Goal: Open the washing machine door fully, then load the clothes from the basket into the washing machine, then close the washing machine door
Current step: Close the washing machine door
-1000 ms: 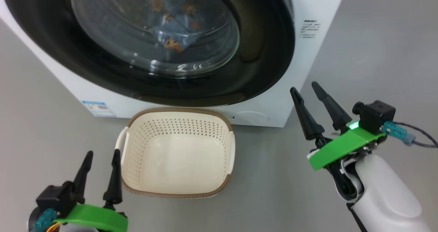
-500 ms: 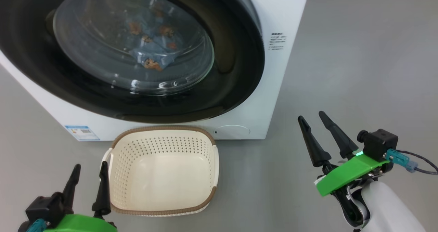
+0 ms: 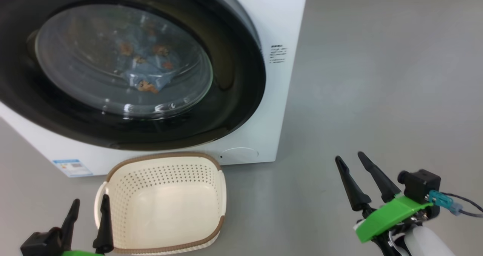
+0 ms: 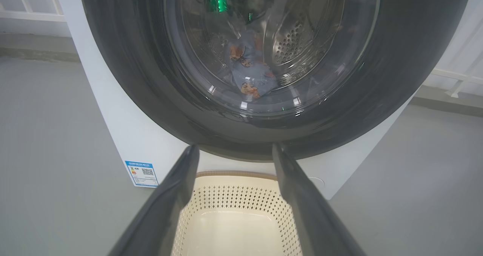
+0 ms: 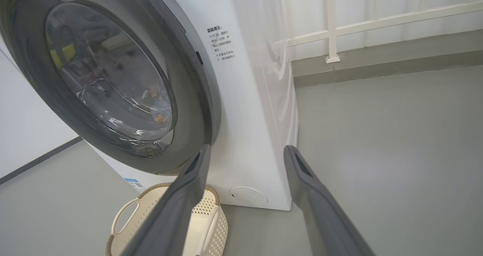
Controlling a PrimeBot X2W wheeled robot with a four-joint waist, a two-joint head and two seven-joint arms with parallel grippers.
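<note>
The washing machine (image 3: 281, 18) stands at the upper left, and the washing machine door (image 3: 234, 78) lies shut against its front. Behind the glass lie the clothes (image 3: 145, 76), blue with orange-brown prints, also seen through the glass as clothes (image 4: 251, 76) in the left wrist view. The basket (image 3: 217, 195) sits empty on the floor in front of the machine. My left gripper (image 3: 90, 200) is open at the basket's left rim. My right gripper (image 3: 349, 157) is open over bare floor, right of the machine. In each wrist view, the left gripper (image 4: 234, 147) and the right gripper (image 5: 247, 147) hold nothing.
Grey floor (image 3: 377, 78) stretches to the right of the machine. A white railing and a low kerb (image 5: 377, 56) run behind it. A blue label (image 3: 71, 166) and a round cap (image 3: 239, 154) mark the machine's lower front.
The whole head picture has shifted, so the camera has moved. Measured against the basket, my right gripper has drawn back from the machine's corner. Both grippers stay open.
</note>
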